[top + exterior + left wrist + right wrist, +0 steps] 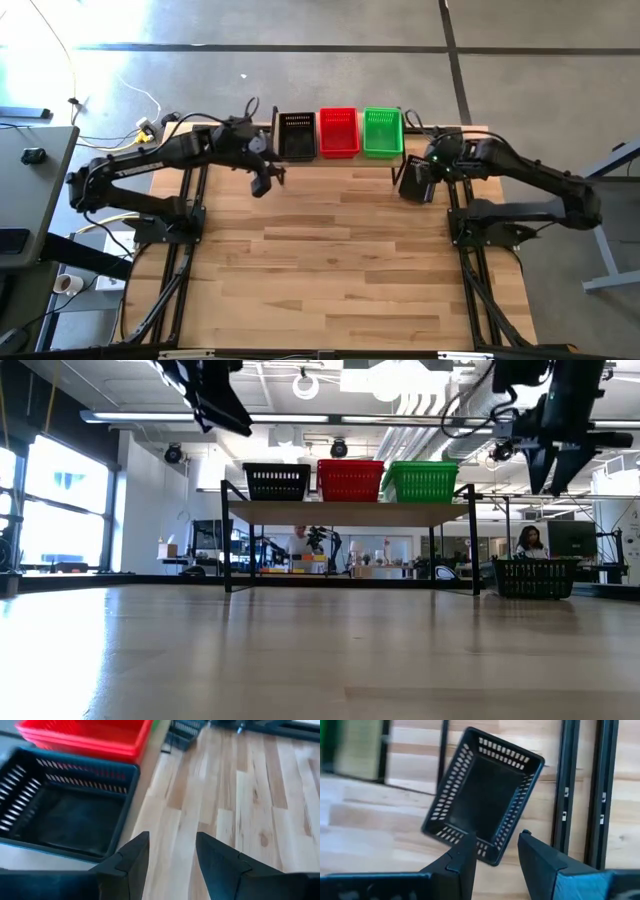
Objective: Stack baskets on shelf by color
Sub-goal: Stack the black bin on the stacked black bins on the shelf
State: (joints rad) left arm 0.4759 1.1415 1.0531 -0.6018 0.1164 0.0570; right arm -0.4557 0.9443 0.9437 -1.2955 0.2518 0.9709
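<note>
On the shelf [340, 158] at the table's far edge stand a black basket [296, 135], a red basket [338, 132] and a green basket [382, 131], side by side on their bottoms. The red one [85, 735] shows two nested rims. Another black basket [485, 795] sits on the table by the shelf's right end [535, 577]. My right gripper [495, 855] hangs open above it, pointing steeply down, clear of it. My left gripper [172, 860] is open in the air in front of the shelf's black basket [65, 805], slanting down, with nothing between its fingers.
Black frame rails [580, 795] run along the table beside the loose black basket. Bare wood [330, 260] spreads from the shelf to the near edge. In the low view, people [527, 540] and furniture show in the room behind the table.
</note>
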